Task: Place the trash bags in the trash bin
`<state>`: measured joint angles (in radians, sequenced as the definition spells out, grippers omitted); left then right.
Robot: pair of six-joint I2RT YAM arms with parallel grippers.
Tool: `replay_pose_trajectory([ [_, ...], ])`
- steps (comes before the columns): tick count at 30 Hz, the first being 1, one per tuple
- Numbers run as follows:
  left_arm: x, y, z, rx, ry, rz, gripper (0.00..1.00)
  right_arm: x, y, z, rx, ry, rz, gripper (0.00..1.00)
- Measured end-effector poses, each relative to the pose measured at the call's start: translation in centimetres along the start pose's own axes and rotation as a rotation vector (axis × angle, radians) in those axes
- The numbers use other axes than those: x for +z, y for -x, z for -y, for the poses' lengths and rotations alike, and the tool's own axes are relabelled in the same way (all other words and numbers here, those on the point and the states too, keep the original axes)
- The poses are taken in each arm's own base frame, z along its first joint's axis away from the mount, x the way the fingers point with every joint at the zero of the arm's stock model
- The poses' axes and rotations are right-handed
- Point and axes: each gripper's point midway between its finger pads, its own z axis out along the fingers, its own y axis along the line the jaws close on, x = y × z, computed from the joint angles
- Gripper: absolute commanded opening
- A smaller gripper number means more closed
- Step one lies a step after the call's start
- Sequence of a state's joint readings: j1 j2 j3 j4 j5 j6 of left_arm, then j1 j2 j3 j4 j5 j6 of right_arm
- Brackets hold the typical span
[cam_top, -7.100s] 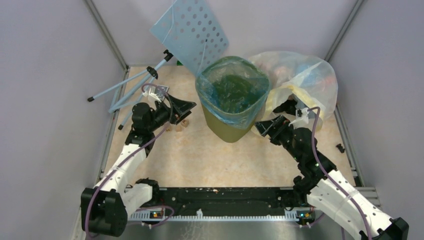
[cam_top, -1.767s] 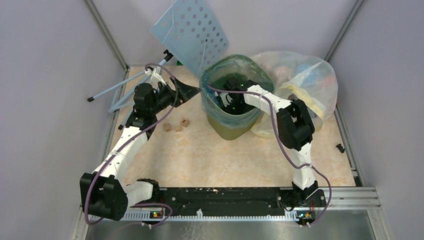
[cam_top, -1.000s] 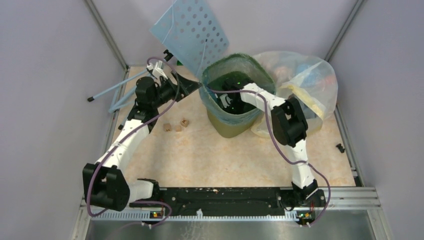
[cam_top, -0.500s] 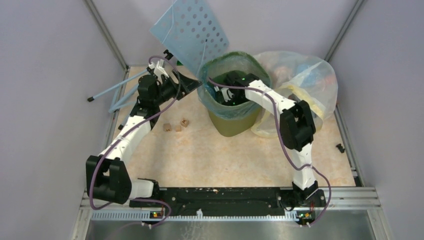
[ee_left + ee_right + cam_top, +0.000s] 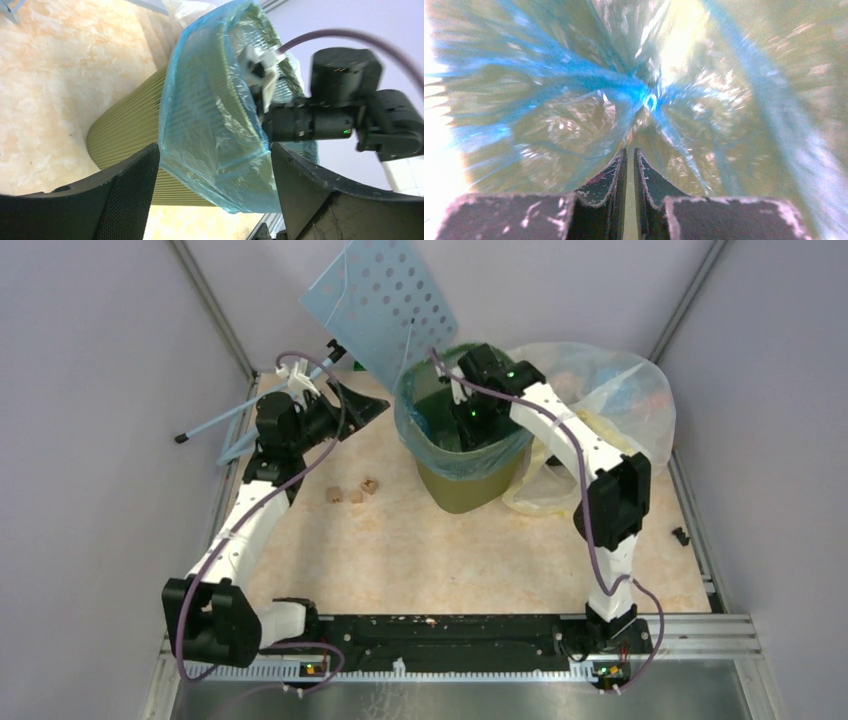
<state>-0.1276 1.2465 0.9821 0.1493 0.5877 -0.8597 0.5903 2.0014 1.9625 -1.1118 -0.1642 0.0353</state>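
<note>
While one bag (image 5: 210, 120) lines one bin (image 5: 125, 142), left hand (image 5: 214, 150) gapes empty; right hand (image 5: 630, 152) sits nearly closed, empty.

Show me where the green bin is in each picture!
Top external: the trash bin stands at the back, near the middle.
Left wrist: the trash bin fills the middle and looks tipped sideways in this picture.
Right wrist: only its inside shows, greenish behind crinkly plastic.
Shared landmark: the light-blue trash bag lining it, seen over the rim and gathered at the bottom.
</note>
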Motion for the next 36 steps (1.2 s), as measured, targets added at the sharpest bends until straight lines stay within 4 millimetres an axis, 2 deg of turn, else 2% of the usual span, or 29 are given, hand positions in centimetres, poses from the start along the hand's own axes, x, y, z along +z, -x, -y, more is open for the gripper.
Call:
replay_pose_trajectory([
  [2, -0.9, 0.6, 0.6, 0.019, -0.006, 0.018, 0.88, -2.2, 2.0, -0.1, -0.006, -0.015, 0.083, 0.21],
  [6, -3.0, 1.4, 1.7, 0.063, -0.014, 0.042, 0.92, -8.3, 5.4, -0.6, -0.027, -0.042, 0.283, 0.34],
  [9, -4.1, 1.6, 2.6, 0.109, -0.028, 0.048, 0.98, -13.4, 6.2, -1.1, -0.045, -0.053, 0.439, 0.61],
  [10, -4.4, 1.5, 2.9, 0.124, -0.036, 0.045, 0.99, -14.6, 6.2, -1.2, -0.045, -0.057, 0.476, 0.72],
  [11, -4.7, 1.3, 3.3, 0.144, -0.049, 0.041, 0.99, -16.1, 5.8, -1.3, -0.049, -0.064, 0.523, 0.79],
  [14, -5.7, 1.0, 4.7, 0.202, -0.089, 0.035, 0.99, -19.8, 4.2, -1.4, -0.059, -0.082, 0.657, 0.82],
  [19, -7.1, -0.6, 5.3, 0.26, -0.126, 0.018, 0.99, -23.8, 0.3, -1.5, -0.068, -0.09, 0.895, 0.82],
  [23, -7.6, -3.8, 4.2, 0.261, -0.147, -0.031, 0.99, -24.1, -2.9, -1.6, -0.063, -0.07, 1.028, 0.82],
  [27, -7.5, -8.8, 3.5, 0.261, -0.175, -0.109, 0.99, -22.2, -6.0, -1.4, -0.04, -0.043, 1.081, 0.83],
  [31, -6.5, -14.0, 3.5, 0.306, -0.196, -0.19, 0.99, -18.1, -9.0, -1.0, -0.002, -0.006, 1.082, 0.82],
  [36, -5.1, -17.2, 2.5, 0.385, -0.172, -0.193, 0.99, -12.6, -11.3, -1.0, 0.054, 0.068, 1.057, 0.82],
])
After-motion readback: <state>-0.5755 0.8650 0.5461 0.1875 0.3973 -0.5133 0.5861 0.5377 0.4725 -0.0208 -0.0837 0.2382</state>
